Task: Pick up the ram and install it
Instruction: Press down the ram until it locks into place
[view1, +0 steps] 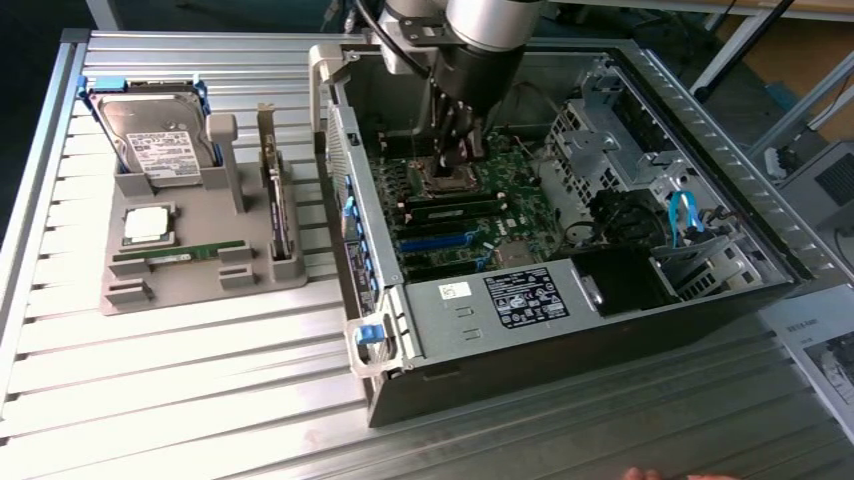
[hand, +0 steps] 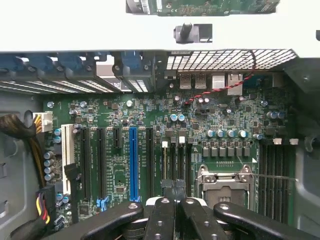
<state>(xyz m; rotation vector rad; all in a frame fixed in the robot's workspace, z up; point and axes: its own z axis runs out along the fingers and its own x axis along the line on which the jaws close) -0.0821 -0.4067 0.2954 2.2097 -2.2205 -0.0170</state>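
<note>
The ram (view1: 180, 253), a slim green stick, lies flat in the front groove of the grey holder (view1: 200, 292) on the exterior view's left, with nothing touching it. My gripper (view1: 454, 165) is far from it, lowered inside the open computer case (view1: 561, 300) over the motherboard (hand: 150, 125). In the wrist view the gripper (hand: 175, 187) is shut, with its black fingertips pressed together. They hover over the narrow dark slots (hand: 177, 160) beside the empty processor socket (hand: 222, 182). I see nothing between the fingers.
The holder also carries a hard drive (view1: 160, 140), a square silver processor chip (view1: 147, 225) and an upright dark expansion card (view1: 278, 200). Several more dark slots (hand: 275, 175) lie past the socket. The case walls ring the arm. A hand (view1: 654, 475) shows at the lower edge.
</note>
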